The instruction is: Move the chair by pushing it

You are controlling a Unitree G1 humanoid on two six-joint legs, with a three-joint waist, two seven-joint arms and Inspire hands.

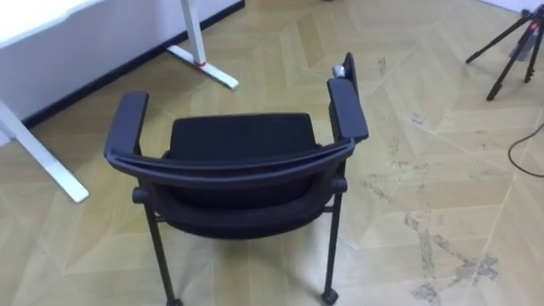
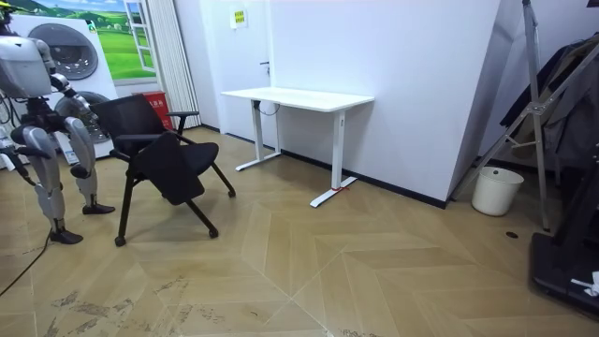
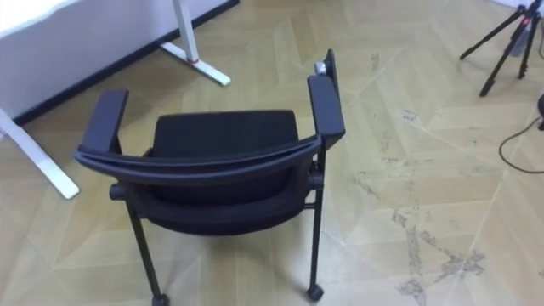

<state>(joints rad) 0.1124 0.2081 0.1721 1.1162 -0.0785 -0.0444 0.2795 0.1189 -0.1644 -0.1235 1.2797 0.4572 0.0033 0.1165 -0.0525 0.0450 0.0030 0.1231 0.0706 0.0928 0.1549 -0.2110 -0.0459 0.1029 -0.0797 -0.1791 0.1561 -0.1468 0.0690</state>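
Chair (image 1: 234,161) stood just ahead on the floor, back toward robot. Left hand (image 2: 82,171) and right hand (image 2: 21,159) hung clear; grip unreadable. An off-centre push risked swinging it into the table leg (image 1: 195,30).

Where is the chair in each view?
Left eye view: chair in the centre, backrest nearest the camera.
Right eye view: chair in the centre, a little left.
Room view: chair at the left, just in front of the robot.
Shared landmark: white desk beyond the chair, its foot marked red.
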